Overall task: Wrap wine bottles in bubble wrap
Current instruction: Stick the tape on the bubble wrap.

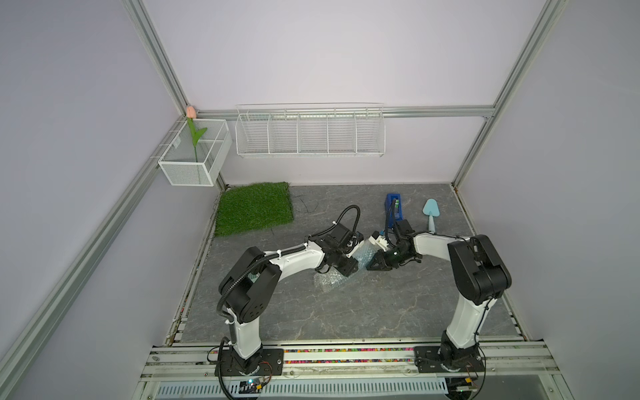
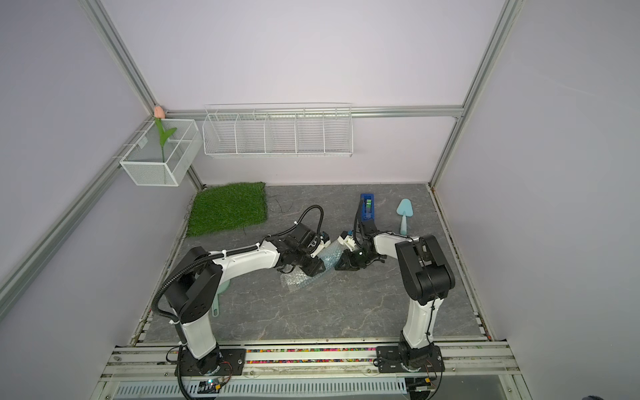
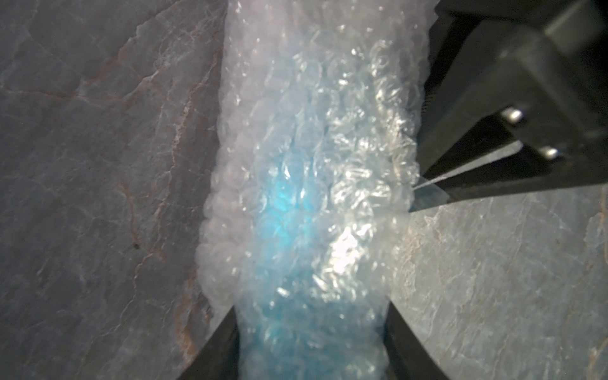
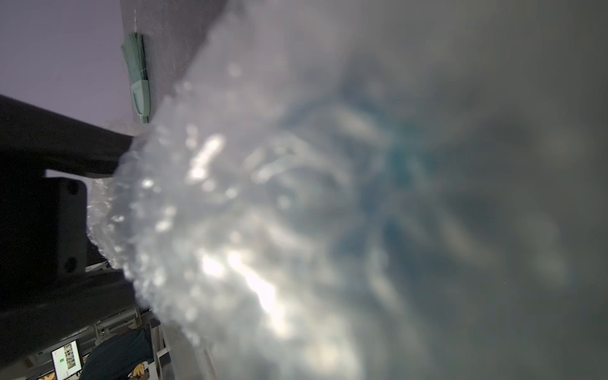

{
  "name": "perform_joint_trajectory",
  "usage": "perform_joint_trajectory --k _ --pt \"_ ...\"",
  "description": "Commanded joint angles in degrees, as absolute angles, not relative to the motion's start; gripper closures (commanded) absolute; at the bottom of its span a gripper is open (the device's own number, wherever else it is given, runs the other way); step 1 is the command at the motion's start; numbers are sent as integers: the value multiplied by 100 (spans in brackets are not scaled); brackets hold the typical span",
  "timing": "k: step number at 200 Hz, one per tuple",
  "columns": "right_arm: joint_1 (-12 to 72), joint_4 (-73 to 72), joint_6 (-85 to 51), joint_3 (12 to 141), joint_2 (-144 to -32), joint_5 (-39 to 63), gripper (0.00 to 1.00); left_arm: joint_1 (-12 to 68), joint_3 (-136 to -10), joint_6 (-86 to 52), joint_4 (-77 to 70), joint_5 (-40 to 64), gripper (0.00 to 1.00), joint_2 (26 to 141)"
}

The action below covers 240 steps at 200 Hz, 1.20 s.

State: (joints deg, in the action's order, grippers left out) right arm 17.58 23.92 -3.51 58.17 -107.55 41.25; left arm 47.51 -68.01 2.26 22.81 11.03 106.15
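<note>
Though near the right tool [image 1: 371, 265], tape dispenser [image 1: 393, 203] and trowel [image 1: 430, 211].

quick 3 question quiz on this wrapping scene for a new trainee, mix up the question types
1. True or false: the bubble wrap lies spread flat and unrolled on the table.
2. Through the wrap, the bottle shows as: A red, B blue, C green.
3. Which tool has its fingers on either side of the wrapped roll?

Key
1. False: it is rolled around the bottle.
2. B
3. The left tool.
</note>
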Motion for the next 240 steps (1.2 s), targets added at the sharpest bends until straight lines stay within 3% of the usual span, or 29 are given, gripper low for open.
perform_joint_trajectory --k 1,27,74,107,158,168,176,197,240 --pt "1731 2400 -482 5836 -10789 3936 76 4812 -6460 292 3270 1290 51 11241" --pt "1706 2431 -524 5811 -10704 3850 68 4809 -6466 290 3278 1279 51 11247" --pt "1582 2635 -532 5564 -10283 3650 39 4815 -6485 296 3287 1270 51 11265" --pt "1473 2929 -564 5493 -10052 3440 31 4811 -6478 299 3294 1269 51 11255" --pt "1270 3318 -633 5288 -9439 3222 27 4816 -6495 296 3296 1245 51 11253" --pt "1257 3227 -585 5225 -9246 3361 29 4814 -6495 297 3305 1240 51 11265" --pt "1247 3077 -515 5175 -9107 3674 38 4816 -6503 298 3305 1248 51 11261" --pt "1261 2446 -581 5071 -8961 4664 91 4809 -6524 312 3325 1234 51 11276" --pt "1671 1682 -979 5078 -9277 4962 93 4812 -6611 341 3406 1237 51 11349"
